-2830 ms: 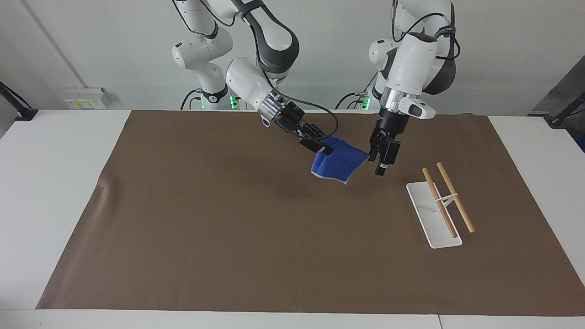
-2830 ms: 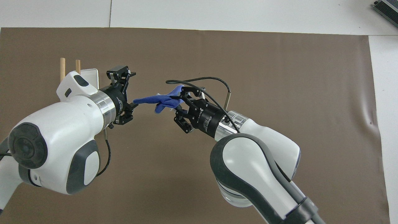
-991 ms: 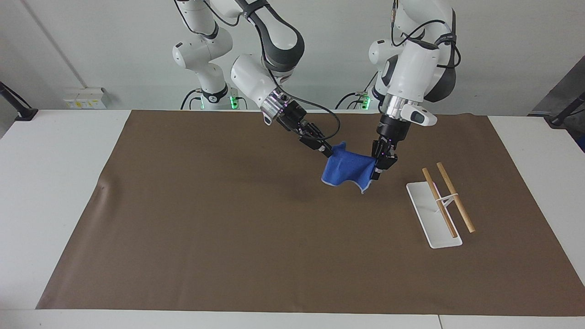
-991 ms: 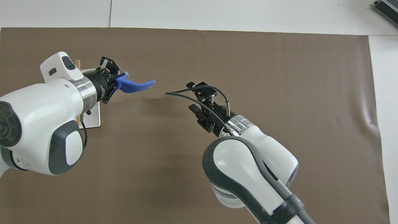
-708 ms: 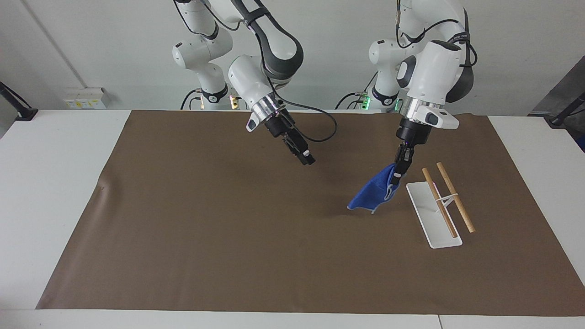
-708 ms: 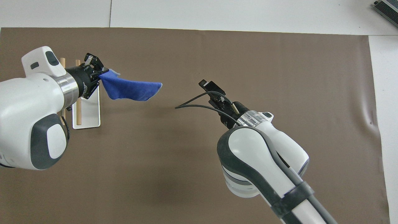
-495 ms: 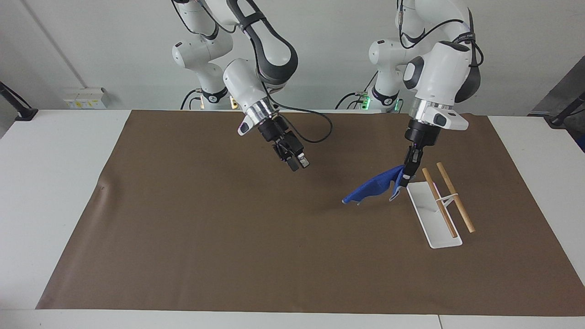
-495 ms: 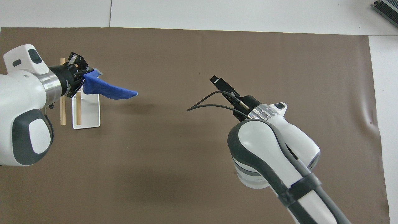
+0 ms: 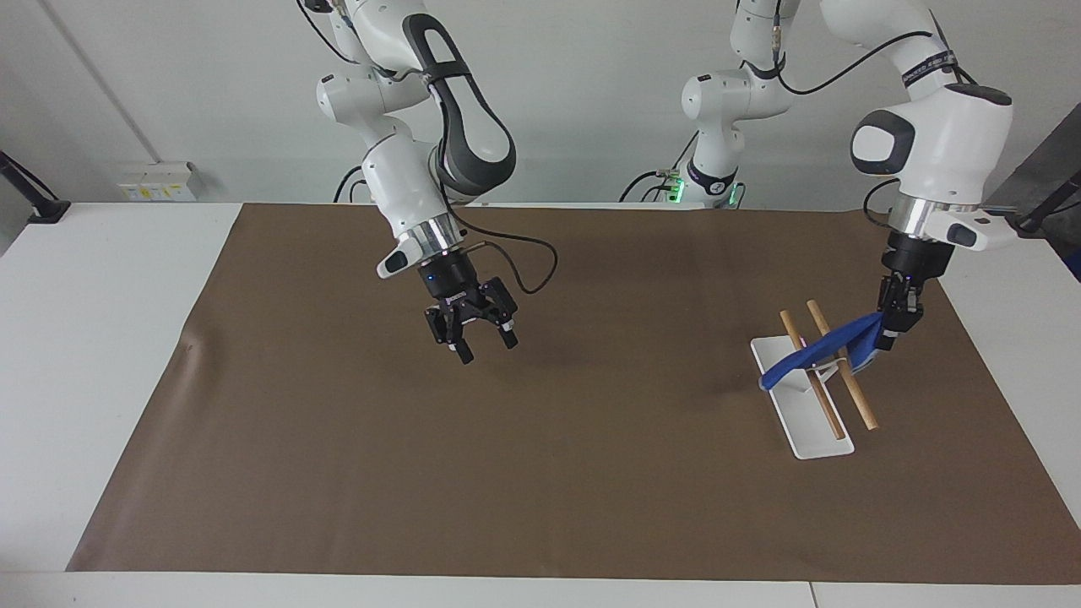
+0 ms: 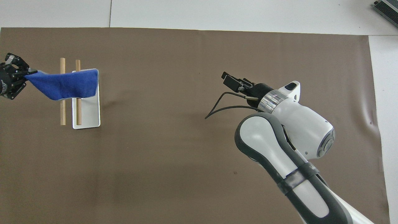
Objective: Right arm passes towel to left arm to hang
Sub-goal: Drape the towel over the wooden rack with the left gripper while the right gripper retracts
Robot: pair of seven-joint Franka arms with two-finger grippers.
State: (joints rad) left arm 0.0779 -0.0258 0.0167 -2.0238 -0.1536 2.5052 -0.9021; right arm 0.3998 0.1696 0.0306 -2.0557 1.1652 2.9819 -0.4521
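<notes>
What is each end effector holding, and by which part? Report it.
Left end effector: shut on one end of the towel, draped across the rack. Right end effector: open, nothing.

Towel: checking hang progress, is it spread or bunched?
Spread: the towel stretches across both rods of the rack, one corner in the left gripper.

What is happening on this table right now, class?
The left gripper is shut on one end of the small royal-blue cloth towel, which stretches across the two wooden rods of the white-based rack. The right gripper hangs open and empty over the brown table mat.
</notes>
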